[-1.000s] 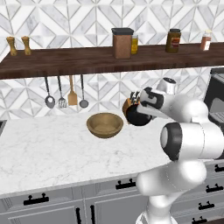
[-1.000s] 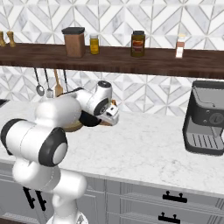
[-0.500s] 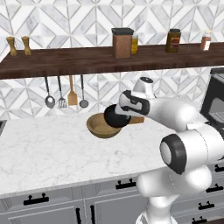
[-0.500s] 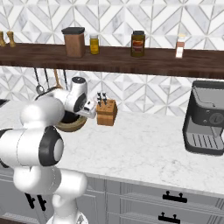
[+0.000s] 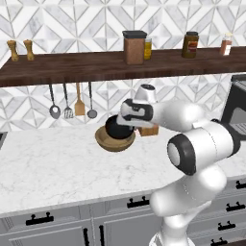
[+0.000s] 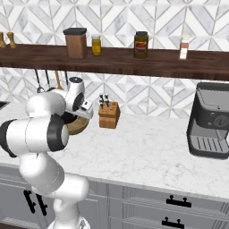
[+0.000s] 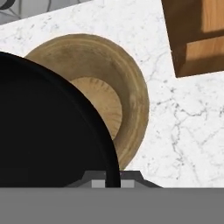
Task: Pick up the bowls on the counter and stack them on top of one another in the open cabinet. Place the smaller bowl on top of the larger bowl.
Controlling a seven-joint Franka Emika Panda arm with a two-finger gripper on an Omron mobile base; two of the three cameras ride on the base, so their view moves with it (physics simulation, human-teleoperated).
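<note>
The wide wooden bowl (image 5: pixel 115 141) sits on the white marble counter (image 5: pixel 48 168), left of the knife block. The small glossy black bowl (image 5: pixel 117 128) hangs just over it, tilted, its rim pinched in my gripper (image 5: pixel 127 127). In the hand view the black bowl (image 7: pixel 43 131) covers the left half, with the wooden bowl (image 7: pixel 127 96) below and behind it. My gripper (image 7: pixel 107 183) is shut on the black rim. From the right, the wooden bowl (image 6: pixel 80 125) peeks out past my arm. The dark-brown shelf (image 5: pixel 72 67) runs above.
A knife block (image 6: pixel 108 115) stands just right of the bowls on the counter. Utensils (image 5: pixel 72 103) hang under the shelf behind the bowls. Jars and a canister (image 5: pixel 134 47) line the shelf. A coffee machine (image 6: pixel 212 120) stands far right.
My arm has swung left from beside the knife block, carrying the black bowl to a spot over the wooden bowl. The wooden bowl has stayed put.
</note>
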